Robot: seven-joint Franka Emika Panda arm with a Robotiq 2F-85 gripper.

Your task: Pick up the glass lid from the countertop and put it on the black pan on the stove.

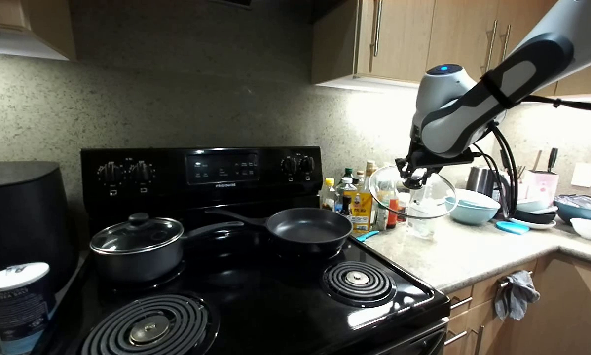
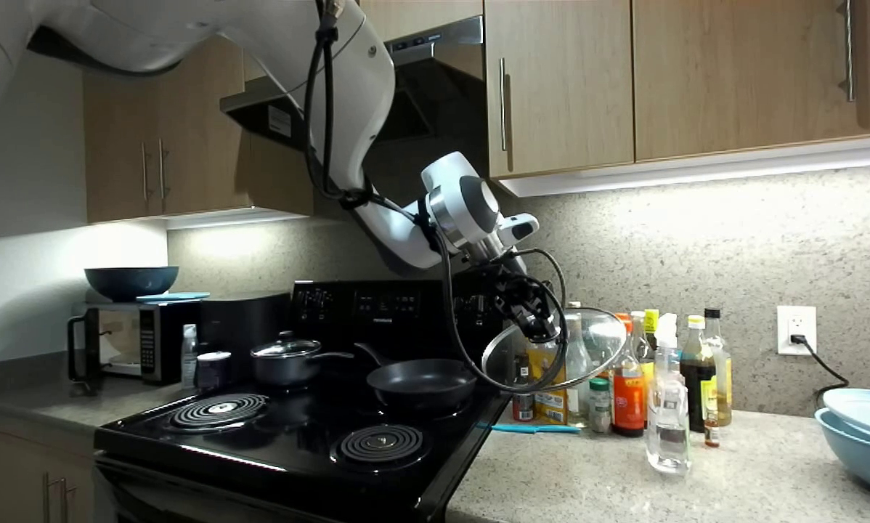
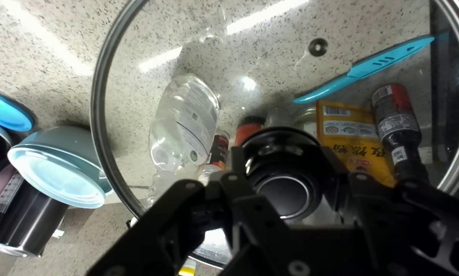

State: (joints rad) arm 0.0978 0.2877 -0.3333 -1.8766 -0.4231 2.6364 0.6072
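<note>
I am pinching the glass lid (image 1: 426, 203) by its dark knob (image 3: 283, 191) with my gripper (image 3: 285, 165), the jaws clamping from both sides, and I am holding it tilted in the air above the speckled countertop (image 1: 451, 251), just beside the stove (image 1: 276, 296). Through the clear pane, in the wrist view, I am seeing a turquoise utensil (image 3: 371, 66) lying flat, a transparent spray bottle (image 3: 189, 119), and a yellow packet (image 3: 350, 142) standing near a dark bottle (image 3: 398, 122). In both exterior views the black pan (image 1: 309, 227) is sitting at the stove's right rear, its handle pointing toward a grey saucepan (image 1: 137, 261). That saucepan is sitting at the left rear, wearing its own knobbed lid (image 1: 132, 235). In an exterior view a sea salt canister (image 1: 19, 315) is standing by the stove's left side.
</note>
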